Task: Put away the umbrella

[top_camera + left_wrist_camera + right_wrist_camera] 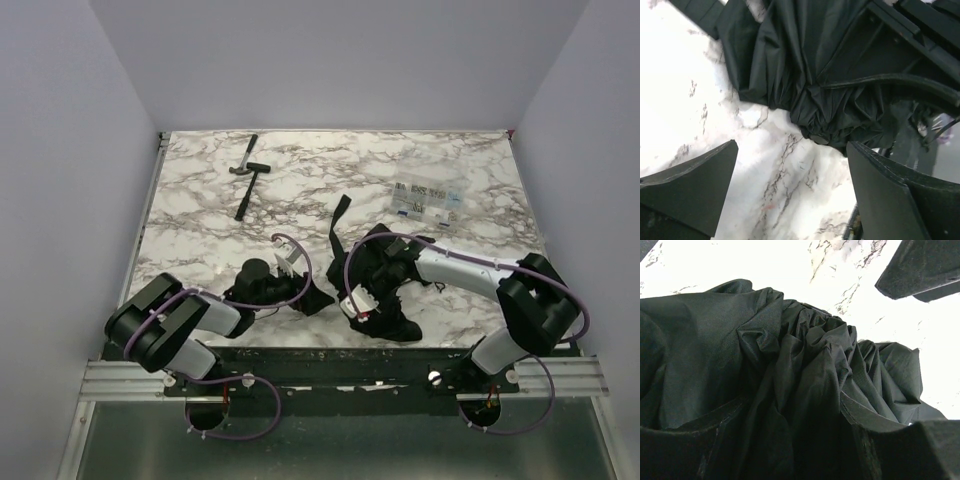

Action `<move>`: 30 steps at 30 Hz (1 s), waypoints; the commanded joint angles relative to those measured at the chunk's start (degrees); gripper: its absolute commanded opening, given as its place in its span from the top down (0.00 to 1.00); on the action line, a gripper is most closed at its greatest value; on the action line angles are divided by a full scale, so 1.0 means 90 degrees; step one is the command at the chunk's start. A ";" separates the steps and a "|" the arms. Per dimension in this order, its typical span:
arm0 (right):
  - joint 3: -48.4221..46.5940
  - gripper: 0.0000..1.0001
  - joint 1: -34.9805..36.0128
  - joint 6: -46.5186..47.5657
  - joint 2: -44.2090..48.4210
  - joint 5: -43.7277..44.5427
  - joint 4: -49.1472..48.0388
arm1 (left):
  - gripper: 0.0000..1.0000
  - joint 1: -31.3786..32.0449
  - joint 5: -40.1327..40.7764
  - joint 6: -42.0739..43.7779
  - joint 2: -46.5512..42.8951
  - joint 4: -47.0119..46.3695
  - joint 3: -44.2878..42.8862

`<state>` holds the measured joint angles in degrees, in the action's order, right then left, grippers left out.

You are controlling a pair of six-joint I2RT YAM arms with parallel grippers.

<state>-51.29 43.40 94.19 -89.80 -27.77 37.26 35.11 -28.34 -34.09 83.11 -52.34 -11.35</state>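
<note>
Fingers [690, 195] of the left gripper [791, 150] stand wide apart and hold nothing. Only bare marble table [480, 160] shows between them, white with grey veining and glossy. Left of centre in the top view, a hammer [245, 185] lies well apart from the work.

Just ahead of the left fingertips, the umbrella [385, 310] lies collapsed near the table's front edge, between the two arms. Its canopy [805, 60] is thin matte black fabric, creased and bunched toward a small round cap [817, 139]. A curved black rib or cord crosses above the bunch; I cannot tell which.

The right gripper [867, 357] is down in the heap, its jaws partly open. Gathered fabric lies against both fingers and fills the gap between them. Beyond it, a clear plastic packet [428, 200] lies well apart.

Judgement: the step in hand is gathering the loose canopy, and the umbrella is not yet wrapped or stowed. The next move calls for the left gripper to advance onto the bunched end and close. The right jaws must close on enough folds to hold. The slippery cloth is likely to slide out of a shallow pinch.
</note>
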 commanded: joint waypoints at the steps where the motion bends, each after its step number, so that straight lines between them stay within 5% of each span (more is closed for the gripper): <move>1: 0.0475 0.46 0.0020 0.0120 0.0014 -0.0222 0.0262 | 0.01 0.0218 -0.0032 0.1400 0.0513 -0.2220 0.0143; 7: 0.0995 0.45 0.0022 0.0409 0.0314 -0.0194 0.0061 | 0.01 0.0205 0.0275 0.0004 0.2115 -0.3764 -0.0468; 14: 0.1132 0.45 0.0018 0.0494 0.0432 -0.0300 -0.0033 | 0.14 0.0210 0.0893 -0.0362 0.2448 -0.3518 -0.0661; 17: 0.1076 0.46 0.0011 0.0332 0.0374 -0.0302 -0.0142 | 0.34 0.0210 0.0156 -0.0325 0.2494 -0.2435 -0.1225; 19: 0.1031 0.47 0.0021 0.0172 0.0341 -0.0226 -0.0241 | 0.56 0.0279 -0.0499 -0.0419 0.2634 -0.1927 -0.1511; 22: 0.1050 0.48 0.0009 -0.0041 0.0340 -0.0095 -0.0457 | 0.82 0.0481 -0.1011 -0.0607 0.2864 -0.2028 -0.1376; 27: 0.0931 0.48 -0.0022 -0.0380 0.0391 -0.0154 -0.0653 | 0.87 0.1178 -0.1251 -0.0964 0.3514 -0.2105 -0.1143; 30: 0.0812 0.48 -0.0116 -0.0733 0.0307 -0.0111 -0.0813 | 0.87 0.1430 -0.1252 -0.1566 0.3981 -0.3330 -0.0885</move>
<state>-44.29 43.38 91.94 -84.09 -29.50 32.23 43.66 -33.06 -41.54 113.25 -76.40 -23.31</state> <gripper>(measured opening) 0.525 0.132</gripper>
